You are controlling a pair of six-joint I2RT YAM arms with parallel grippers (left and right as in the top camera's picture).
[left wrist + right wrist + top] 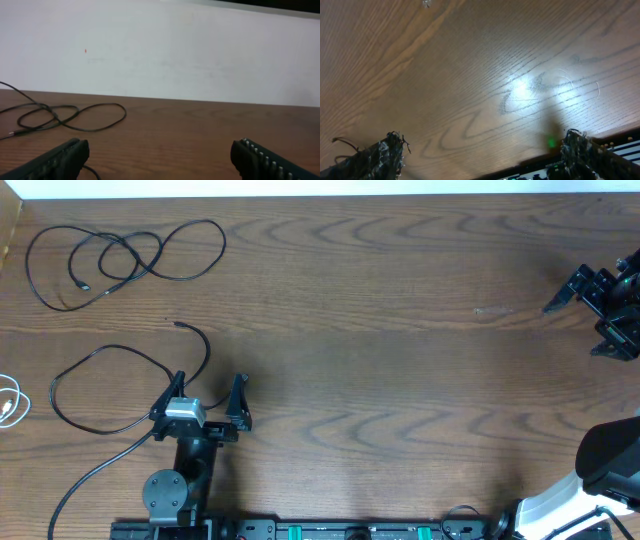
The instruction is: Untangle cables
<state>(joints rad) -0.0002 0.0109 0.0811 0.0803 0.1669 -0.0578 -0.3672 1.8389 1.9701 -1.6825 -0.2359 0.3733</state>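
Left gripper (210, 380) and right gripper (572, 330) gaped empty; the light, limp far-left black cable (128, 255) seemed best pinched near its plug.

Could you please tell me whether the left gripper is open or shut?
Open: the left gripper has its two fingers standing wide apart in both the overhead and left wrist views, closed on nothing.

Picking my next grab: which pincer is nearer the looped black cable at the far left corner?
Left. In the overhead view the left pincer sits just below and right of that cable; the right pincer is across the table at its right edge.
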